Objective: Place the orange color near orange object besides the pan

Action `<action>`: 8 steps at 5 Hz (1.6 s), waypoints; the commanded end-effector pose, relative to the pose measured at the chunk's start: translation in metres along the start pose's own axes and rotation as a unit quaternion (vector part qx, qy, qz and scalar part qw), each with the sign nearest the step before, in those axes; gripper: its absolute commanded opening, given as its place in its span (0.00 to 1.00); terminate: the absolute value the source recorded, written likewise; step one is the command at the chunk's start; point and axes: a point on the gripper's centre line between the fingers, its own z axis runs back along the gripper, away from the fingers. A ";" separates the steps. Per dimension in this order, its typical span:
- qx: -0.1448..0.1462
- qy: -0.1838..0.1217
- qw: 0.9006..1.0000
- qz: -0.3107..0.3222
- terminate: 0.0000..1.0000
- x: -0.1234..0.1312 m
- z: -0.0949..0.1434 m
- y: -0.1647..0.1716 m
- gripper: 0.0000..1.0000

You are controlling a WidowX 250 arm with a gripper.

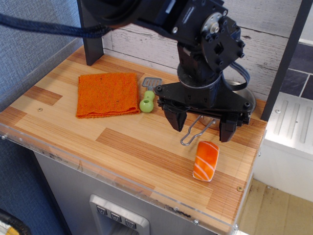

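Nearest the front edge, toward the right front corner of the wooden counter (127,147), lies the orange object (206,160), a striped sushi piece resting flat with bare wood on all sides.

Just behind it, the looped wire handle (194,132) of the pan (244,90) points toward the front edge. The pan body sits near the right rear corner and is largely hidden by the arm.

The gripper (199,123) hangs above the handle, fingers spread wide and holding nothing. One finger is left of the handle, the other to its right, above the rear end of the sushi piece.

Farther back and to the left stands a green-handled spatula (148,98), touching or nearly touching the right edge of the orange cloth (107,94). The cloth lies flat near the left rear corner, well apart from the sushi piece. It is not yet grasped.

Hazards, as judged from this layout:
- Travel toward the cloth at low height may strike the pan handle or the spatula.
- A grasp at the cloth's right edge may catch the spatula.
- Dragging the cloth across the counter may push the sushi piece or cover it.
- A thin flat cloth may slip from a shallow pinch.
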 end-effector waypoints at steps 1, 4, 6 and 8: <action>0.000 0.000 1.000 0.000 0.00 0.000 0.000 0.000 1.00; 0.012 0.002 0.999 0.037 0.00 0.020 0.000 0.055 1.00; 0.023 -0.003 0.997 0.079 0.00 0.036 -0.004 0.102 1.00; 0.032 0.002 0.993 0.110 0.00 0.053 -0.016 0.143 1.00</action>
